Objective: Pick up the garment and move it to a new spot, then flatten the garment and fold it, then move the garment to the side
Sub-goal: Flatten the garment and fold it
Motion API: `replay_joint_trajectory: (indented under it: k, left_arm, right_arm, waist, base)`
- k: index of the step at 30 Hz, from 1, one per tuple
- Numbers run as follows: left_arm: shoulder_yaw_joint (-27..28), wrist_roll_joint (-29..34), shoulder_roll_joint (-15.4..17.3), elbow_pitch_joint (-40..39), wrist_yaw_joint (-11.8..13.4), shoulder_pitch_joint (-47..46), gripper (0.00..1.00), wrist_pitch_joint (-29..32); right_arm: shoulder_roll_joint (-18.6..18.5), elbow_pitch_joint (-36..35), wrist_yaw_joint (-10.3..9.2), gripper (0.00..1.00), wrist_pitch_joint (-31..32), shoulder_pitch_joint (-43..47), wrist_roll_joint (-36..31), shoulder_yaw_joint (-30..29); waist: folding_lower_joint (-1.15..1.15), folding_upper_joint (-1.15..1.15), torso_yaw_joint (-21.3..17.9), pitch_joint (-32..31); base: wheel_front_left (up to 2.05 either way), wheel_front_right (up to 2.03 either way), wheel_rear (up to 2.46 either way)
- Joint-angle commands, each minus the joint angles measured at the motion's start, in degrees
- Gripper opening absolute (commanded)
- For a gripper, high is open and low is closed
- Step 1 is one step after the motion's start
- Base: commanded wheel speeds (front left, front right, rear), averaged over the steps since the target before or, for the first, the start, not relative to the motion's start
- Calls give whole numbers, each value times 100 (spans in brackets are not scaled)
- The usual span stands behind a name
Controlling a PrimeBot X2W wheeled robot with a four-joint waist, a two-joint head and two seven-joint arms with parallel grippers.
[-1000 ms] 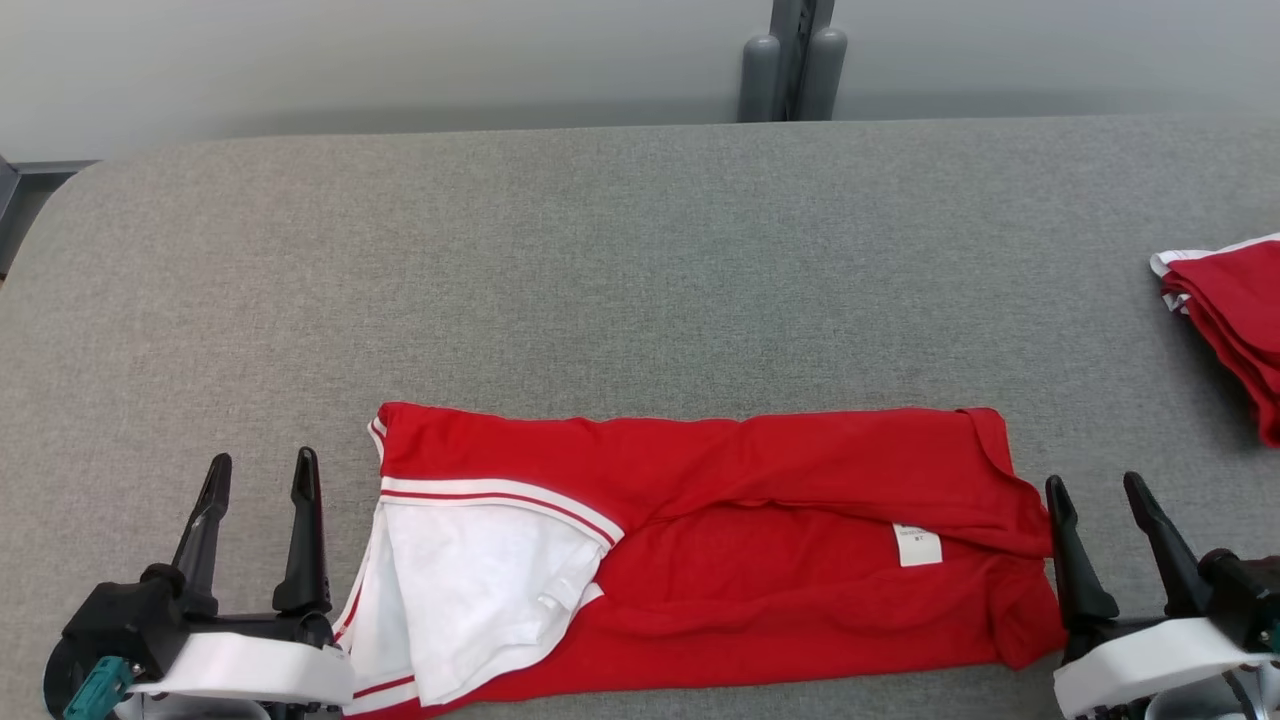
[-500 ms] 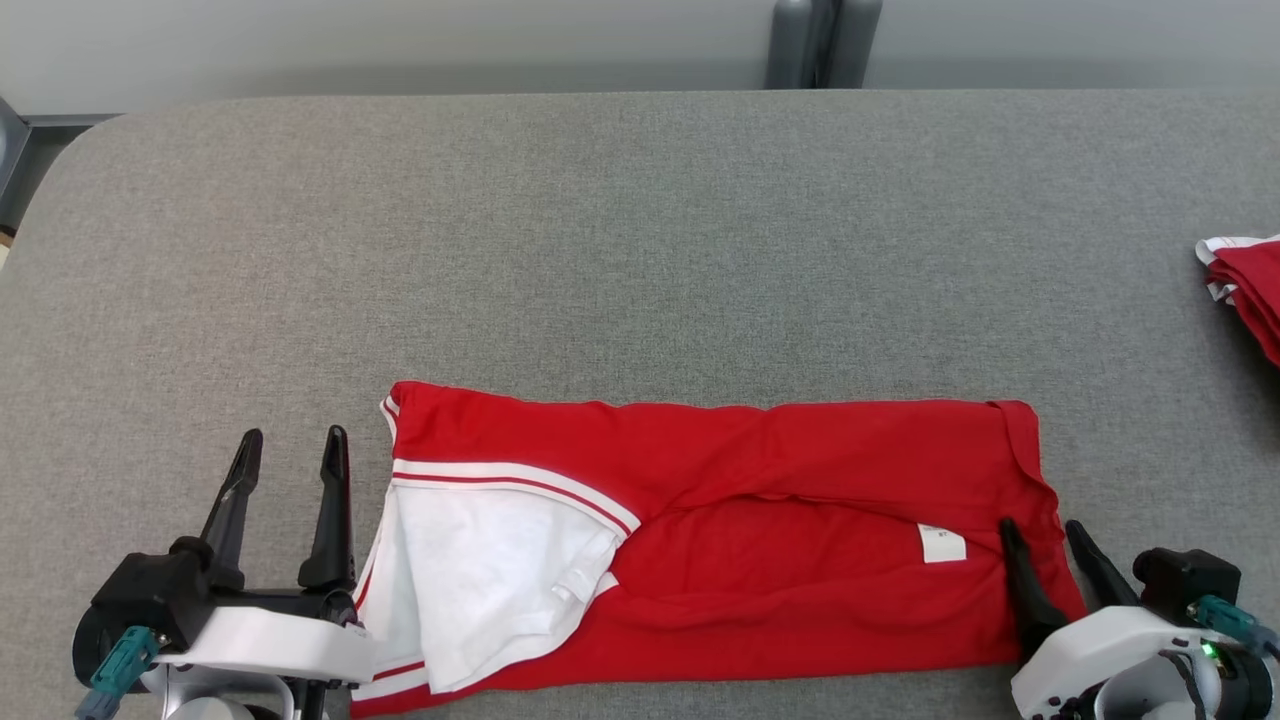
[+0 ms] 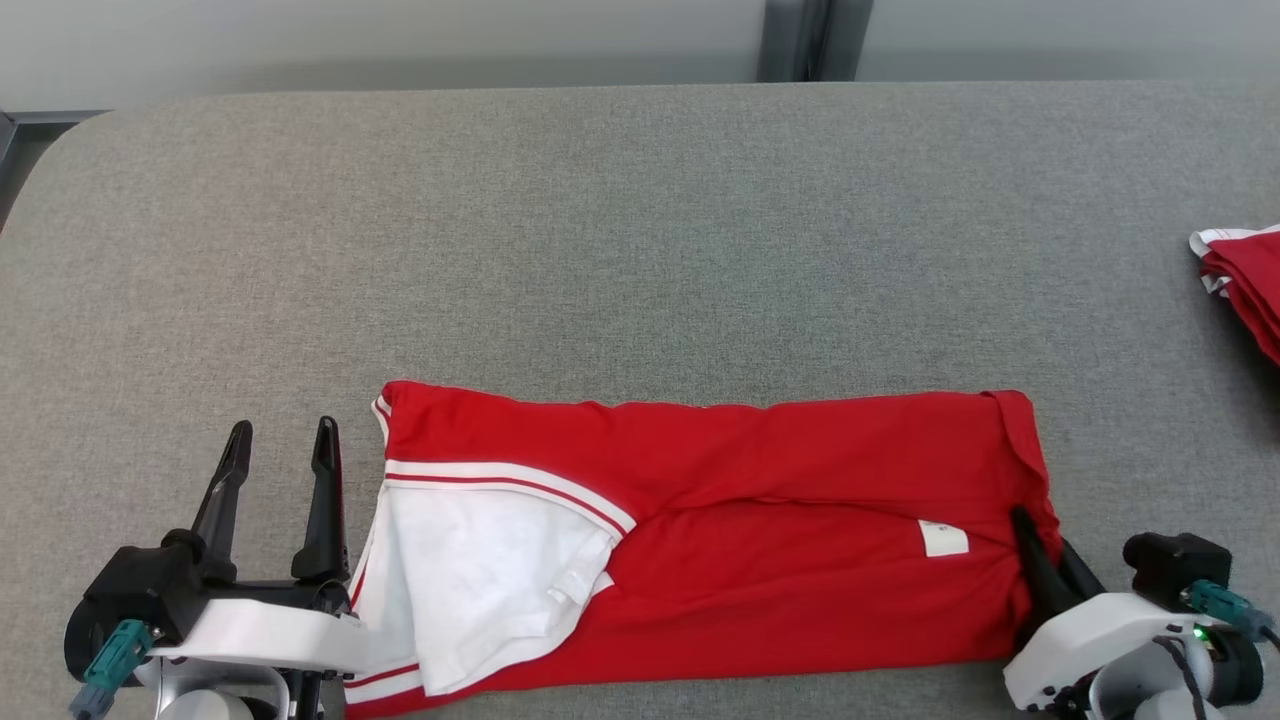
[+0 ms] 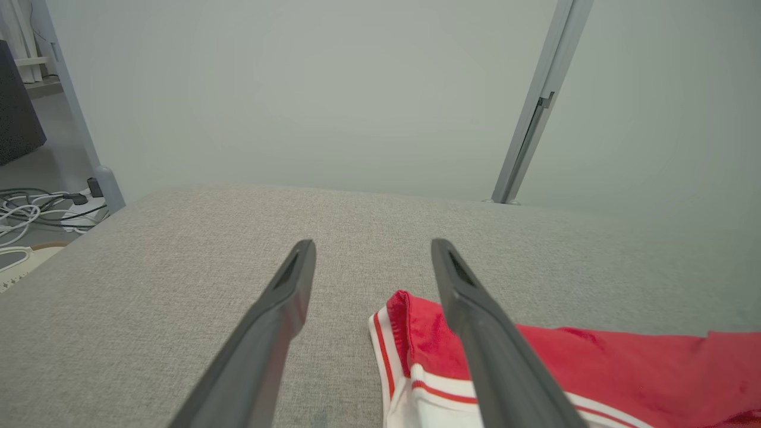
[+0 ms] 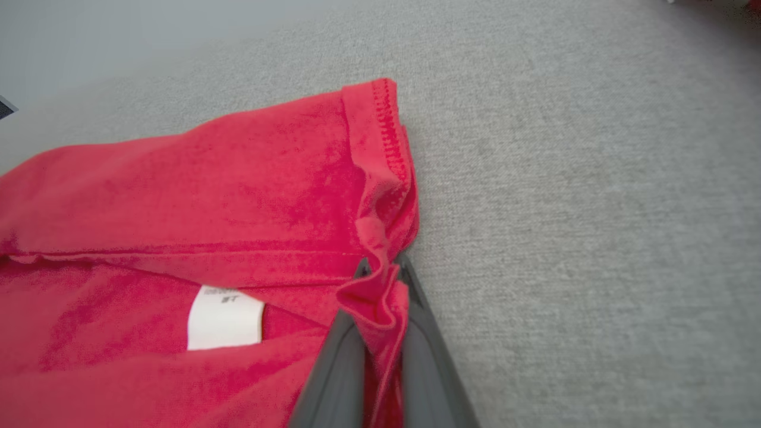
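Observation:
The garment (image 3: 760,520) is a red shirt with white striped trim, folded into a long band near the table's front edge; its white inner side (image 3: 470,580) shows at the left end. My right gripper (image 3: 1040,560) is shut on the garment's right edge, and the right wrist view shows a red fold (image 5: 377,309) pinched between the dark fingers (image 5: 422,356). Just left of the garment's left end my left gripper (image 3: 280,460) stands open and empty above the table. In the left wrist view the garment's striped corner (image 4: 398,333) lies between and behind its fingers (image 4: 475,321).
The grey fabric table (image 3: 640,230) stretches wide behind the garment. A second folded red and white garment (image 3: 1245,280) lies at the right edge. A grey post (image 3: 795,40) stands behind the table; cables (image 4: 35,208) lie on the floor to the left.
My right gripper moved in onto the garment's right edge and shut on it. The head camera shifted slightly. The left gripper stayed open beside the left end.

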Motion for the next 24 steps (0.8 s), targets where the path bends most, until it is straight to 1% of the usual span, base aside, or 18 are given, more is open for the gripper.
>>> replay_joint_trajectory:
  k: [1, 7, 11, 14, 16, 18, 24]
  left_arm:
    - [36, 30, 18, -15, -8, -93, 100, 2]
    - [55, 52, 7, -17, -22, -82, 100, 2]
    - [76, 58, -3, -14, -26, -37, 100, 2]
    - [93, 65, -7, -20, -15, 17, 100, 2]
    - [95, 68, -13, -18, -5, 47, 100, 2]
    - [105, 59, -4, -5, -2, 78, 100, 2]
    - [104, 16, 34, 25, 18, 224, 100, 14]
  right_arm:
    - [-145, -26, -35, 0, 24, 99, 18, -161]
    - [-231, -258, -31, 0, 44, 199, 25, -438]
    - [-351, -430, -30, 0, 84, 336, -49, -605]
    - [-386, -612, -21, 0, 131, 422, -51, -643]
    - [-394, -846, -20, 0, 194, 436, -79, -553]
    - [-322, -1222, -19, 0, 341, 461, -109, -374]
    - [-104, -2706, -19, 0, 1252, 458, -213, 413]
  waist:
    - [0, 0, -19, -5]
    - [0, 0, -60, -35]
    - [0, 0, -100, -83]
    - [0, 0, -136, -125]
    - [0, 0, -160, -167]
    - [0, 0, -192, -229]
    - [0, 0, -278, -477]
  base:
    - [0, 0, 0]
    - [0, 0, 0]
    - [0, 0, 0]
    - [0, 0, 0]
    - [0, 0, 0]
    - [0, 0, 0]
    - [0, 0, 0]
